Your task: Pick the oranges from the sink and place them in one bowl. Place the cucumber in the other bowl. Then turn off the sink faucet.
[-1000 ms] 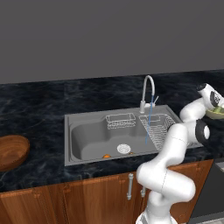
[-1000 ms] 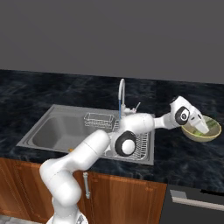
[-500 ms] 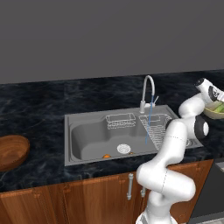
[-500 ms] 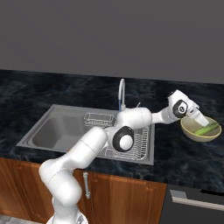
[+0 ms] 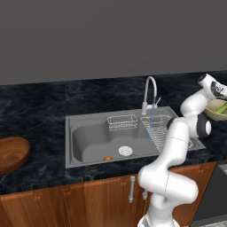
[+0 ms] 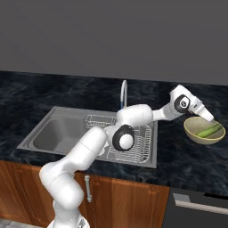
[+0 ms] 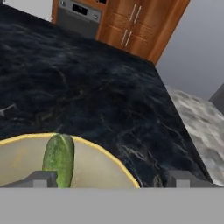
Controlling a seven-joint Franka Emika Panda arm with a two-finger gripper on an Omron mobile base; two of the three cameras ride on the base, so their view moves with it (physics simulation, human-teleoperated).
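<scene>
One cucumber (image 7: 58,158) lies inside the olive-yellow bowl (image 6: 196,132), which sits on the dark marble worktop (image 5: 40,115) to the right of the sink (image 5: 88,135). Seen from the right base cam, the green piece rests slanted across the bowl's hollow, w/ one end toward the right rim. The white arm reaches far right over the worktop, its hand just above the bowl's left rim; the fingers (image 7: 111,179) stand spread wide & released, nothing between them. In the hand cam the two dark tips flank the near part of the bowl, the left tip just beside the cucumber, the right tip over bare worktop outside the rim.

Back at the sink, the chrome gooseneck faucet (image 5: 150,91) arches over the basin w/ a thin blue stream (image 5: 150,126) falling toward the ribbed drainer section. A wire basket (image 5: 122,122) sits at the far edge of the basin. One small orange (image 5: 107,158) lies on the basin floor near the front wall, left of the round drain (image 5: 125,150). The reddish-brown wooden bowl (image 5: 11,153) sits on the worktop well left of the sink, at the left edge of the left base cam; whether anything lies in it cannot be told. Wooden cabinet doors (image 5: 88,201) run below the worktop.
</scene>
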